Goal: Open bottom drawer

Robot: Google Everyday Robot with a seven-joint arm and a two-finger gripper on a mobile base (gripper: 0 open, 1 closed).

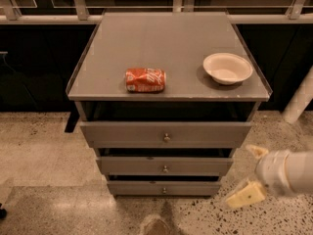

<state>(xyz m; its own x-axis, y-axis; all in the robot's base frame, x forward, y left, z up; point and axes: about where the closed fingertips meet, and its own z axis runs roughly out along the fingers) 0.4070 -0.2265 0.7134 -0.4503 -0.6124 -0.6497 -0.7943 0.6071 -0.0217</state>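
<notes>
while we tag the grey three-drawer cabinet [98, 62] on the speckled terrazzo floor [44, 151], we see the robot's gripper [250, 174] at the lower right. it sits just off the cabinet's right front corner. its two cream fingers [243, 196] are spread wide, one up near the middle drawer's level, one down near the bottom drawer's level, with nothing between them. the white arm [288, 173] runs off the right edge.

the bottom drawer [137, 187], the narrowest grey front with a small round metal knob [164, 190], is lowest in the stack, just above the floor. a dark gap shows over its top edge. the gripper is apart from it, to its right, not touching the knob.

above it we note the mid-sized grey drawer [132, 165] and the widest grey top drawer [127, 133]. on the cabinet top, a crushed red soda can [145, 80] lies on its side near the front. a white round bowl [228, 68] sits upright toward the right edge, well apart from the can.
</notes>
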